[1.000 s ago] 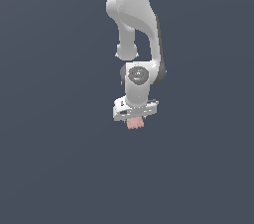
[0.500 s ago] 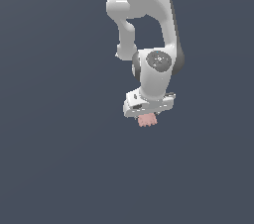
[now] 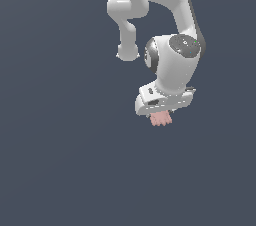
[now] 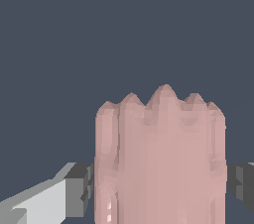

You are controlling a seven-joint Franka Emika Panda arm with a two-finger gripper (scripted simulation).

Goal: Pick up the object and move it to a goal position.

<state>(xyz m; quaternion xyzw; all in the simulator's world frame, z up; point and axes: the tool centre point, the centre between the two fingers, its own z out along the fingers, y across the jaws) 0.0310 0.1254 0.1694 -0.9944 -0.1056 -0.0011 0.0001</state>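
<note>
Wrist view: pale pink block sat closest to camera, ridged top edge bumpy, filling space between my fingers. Dark grey pads pressed against block on both sides, so my gripper was pinching block. Beyond block, only plain dark blue-grey backdrop.

Exterior view: block hung directly below my white hand, partly hidden by it, narrower than hand. My wrist joint stood above block; arm links rose further above.
</note>
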